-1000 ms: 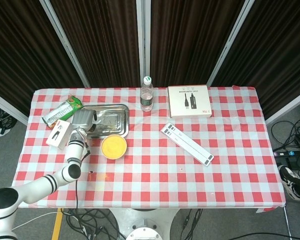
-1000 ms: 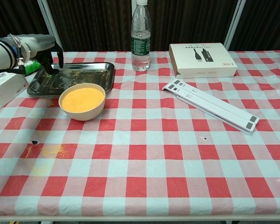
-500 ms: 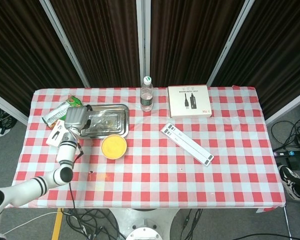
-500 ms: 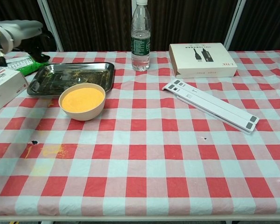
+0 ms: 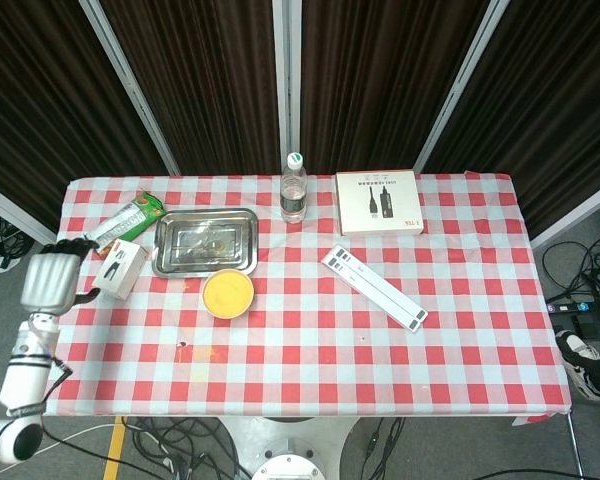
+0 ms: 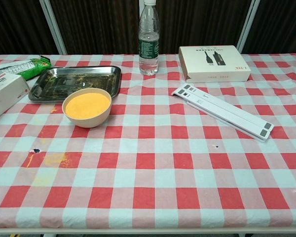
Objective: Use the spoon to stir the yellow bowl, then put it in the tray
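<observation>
— Count, left to right?
— One green snack packet (image 5: 128, 217), one small white carton (image 5: 120, 268), one steel tray (image 5: 159, 250), one yellow bowl (image 5: 228, 293) just in front of the tray, one water bottle (image 5: 294, 188), one flat white box (image 5: 378, 201) with a cable printed on it, one long white strip (image 5: 373, 287) lying slantwise.
— And the spoon?
— Not made out for certain in either view; only faint smears and glints on the tray floor.
— Left hand (image 5: 50, 278)?
— Raised off the bench's left edge, back toward the head camera, just beside the small carton. Fingers (image 5: 68, 244) released, bent over at the tips, thumb out to the side, grasping nothing.
— Surface, room?
— Bench (image 5: 460, 330) under a red-and-white checked cloth, yellowish stains (image 6: 52, 159) near the front left. Dark curtains behind, pale slanted posts between them, cables on the grey floor.
</observation>
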